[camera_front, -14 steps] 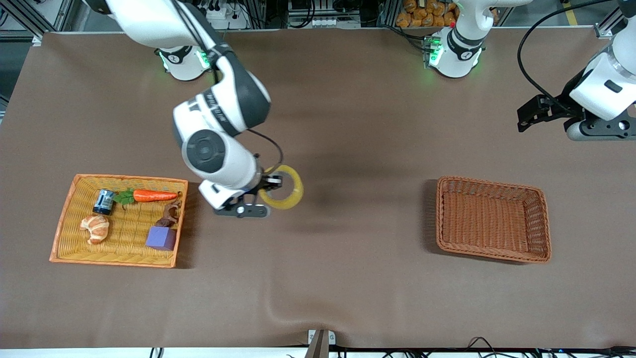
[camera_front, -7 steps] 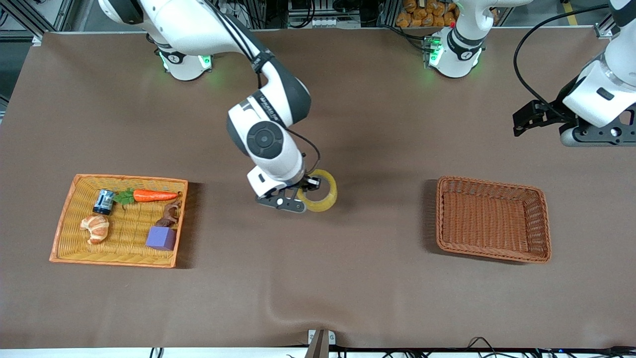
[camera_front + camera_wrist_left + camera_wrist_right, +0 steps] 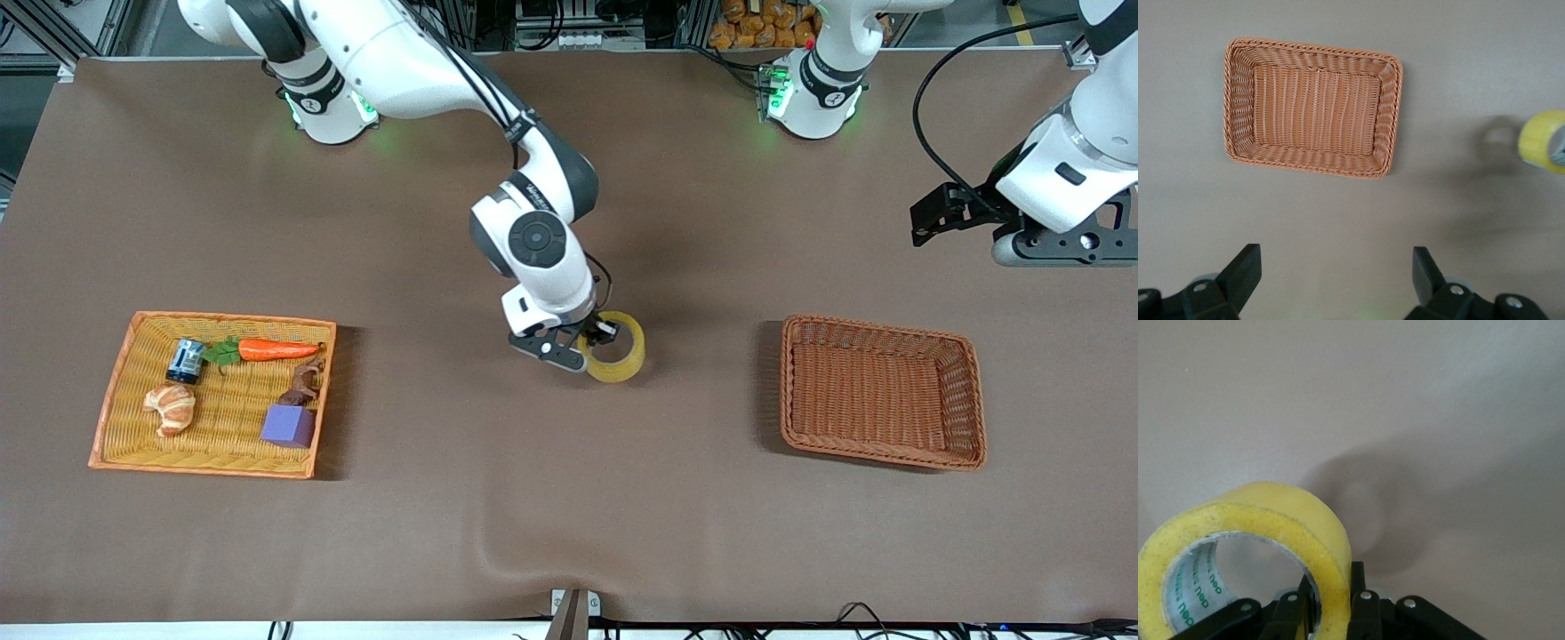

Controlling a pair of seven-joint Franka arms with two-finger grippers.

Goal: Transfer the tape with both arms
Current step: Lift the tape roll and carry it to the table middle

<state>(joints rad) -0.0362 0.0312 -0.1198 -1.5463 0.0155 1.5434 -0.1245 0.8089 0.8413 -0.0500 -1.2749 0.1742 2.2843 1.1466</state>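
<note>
Over the brown table (image 3: 569, 498), between two baskets: right gripper (image 3: 594, 339) clamped on the wall of the tape (image 3: 616, 352), one finger inside the ring, one outside, roll carried above bare cloth with its shadow beneath. Toward the left arm's end, brown wicker basket (image 3: 969, 400); above the table near it, farther from the front camera, left gripper (image 3: 1335, 277) hanging with fingers spread wide apart. Toward the right arm's end, yellow basket (image 3: 116, 409) holding carrot (image 3: 276, 349), croissant (image 3: 171, 407), purple cube (image 3: 288, 426).
</note>
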